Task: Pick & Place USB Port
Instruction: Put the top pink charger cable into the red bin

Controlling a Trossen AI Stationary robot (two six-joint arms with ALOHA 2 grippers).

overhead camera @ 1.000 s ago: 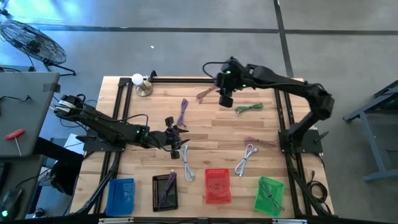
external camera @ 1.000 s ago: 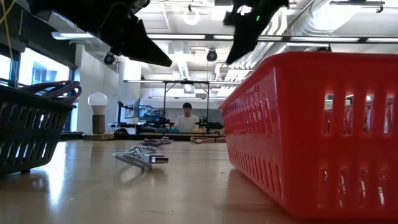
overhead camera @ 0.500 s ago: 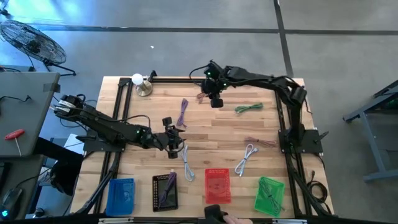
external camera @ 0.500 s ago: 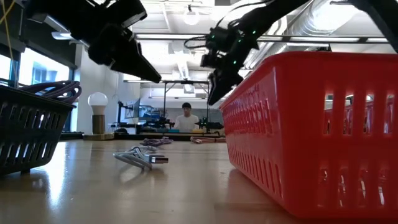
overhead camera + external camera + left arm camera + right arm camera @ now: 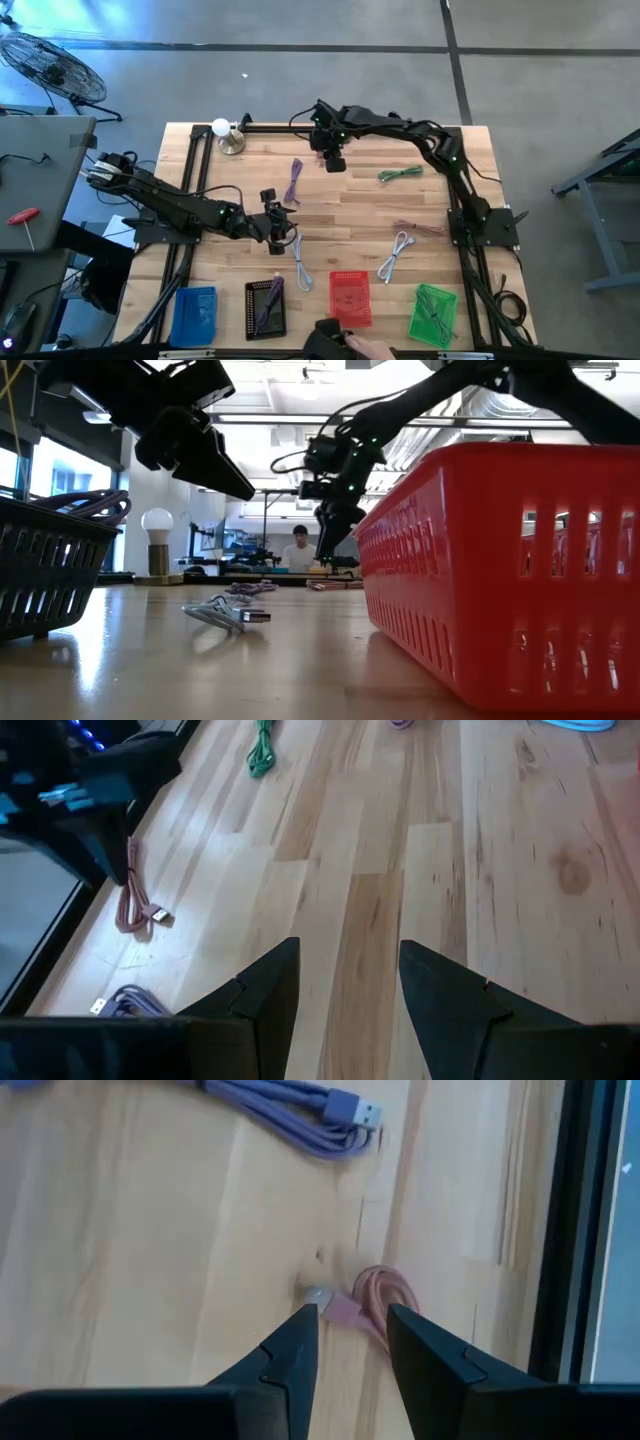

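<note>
Several coiled USB cables lie on the wooden table. A pink cable [image 5: 325,152] lies by the far edge, and the right wrist view shows its coil [image 5: 380,1302] and silver plug [image 5: 317,1294]. My right gripper [image 5: 333,163] [image 5: 350,1320] is open and hovers just above it, its fingers on either side of the plug end. My left gripper [image 5: 278,232] [image 5: 345,955] is open above mid-table, close to a white cable [image 5: 298,260]. A purple cable [image 5: 294,180] [image 5: 300,1110] lies between the two arms.
Blue [image 5: 195,312], black [image 5: 265,305], red [image 5: 350,298] and green [image 5: 432,312] baskets line the near edge. A green cable [image 5: 400,174], a brownish cable [image 5: 418,228] and a second white cable [image 5: 395,252] lie on the right half. A lamp [image 5: 222,132] stands at the far left corner. A person's hand [image 5: 340,345] shows at the near edge.
My right gripper has swung toward the table's left along the far edge and come down over the pink cable. My left gripper has dropped a little and shifted slightly toward the table's left. A person's hand has appeared at the near edge.
</note>
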